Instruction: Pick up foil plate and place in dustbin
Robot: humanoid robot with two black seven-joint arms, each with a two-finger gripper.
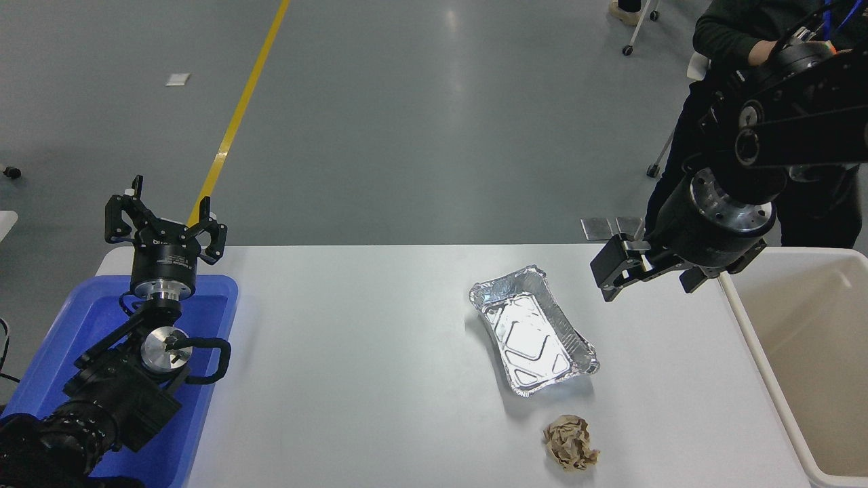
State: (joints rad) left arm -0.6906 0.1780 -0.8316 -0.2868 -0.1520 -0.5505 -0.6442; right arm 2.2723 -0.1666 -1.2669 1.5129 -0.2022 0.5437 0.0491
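You see the foil plate [534,331] lying flat on the white table [352,379], right of centre in the frame, empty side up. Your right gripper [620,268] hangs above the table just to the plate's upper right, apart from it; its fingers stand spread open. The dustbin [753,339] fills the lower right edge. A crumpled paper ball [571,442] sits below the plate. Your left gripper [165,224] is parked, fingers spread, over the blue tray [61,339] at lower left.
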